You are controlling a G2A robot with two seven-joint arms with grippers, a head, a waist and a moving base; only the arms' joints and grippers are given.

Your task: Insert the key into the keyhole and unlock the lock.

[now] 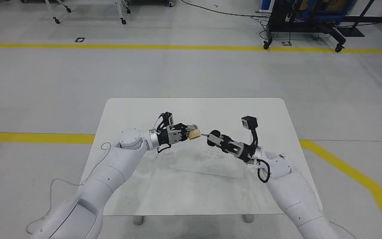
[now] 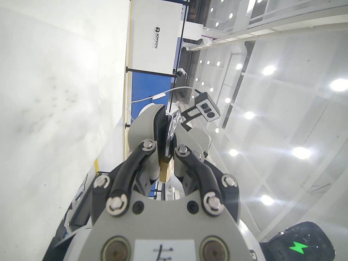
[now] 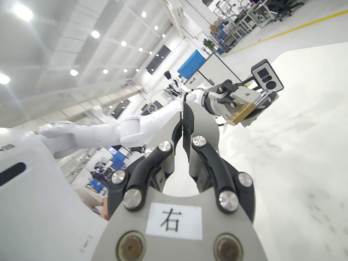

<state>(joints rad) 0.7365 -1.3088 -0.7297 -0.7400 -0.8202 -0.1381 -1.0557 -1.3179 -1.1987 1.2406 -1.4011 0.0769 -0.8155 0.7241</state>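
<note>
Your left hand clamps the brass padlock above the tabletop, facing the key pinched in your right hand for insertion.

A white table stands on grey floor marked with yellow lines.

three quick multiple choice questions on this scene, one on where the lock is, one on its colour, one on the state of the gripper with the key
1. Where is the lock? A) lying loose B) in the left gripper C) hanging on a hook
2. What colour is its body? A) gold B) black C) red
3. How is the right gripper? A) wide open B) shut on the lock C) shut on the key
Answers: 1 B, its fingers clamp the lock above the table; 2 A, the body shines gold; 3 C, the fingers pinch the key.
</note>
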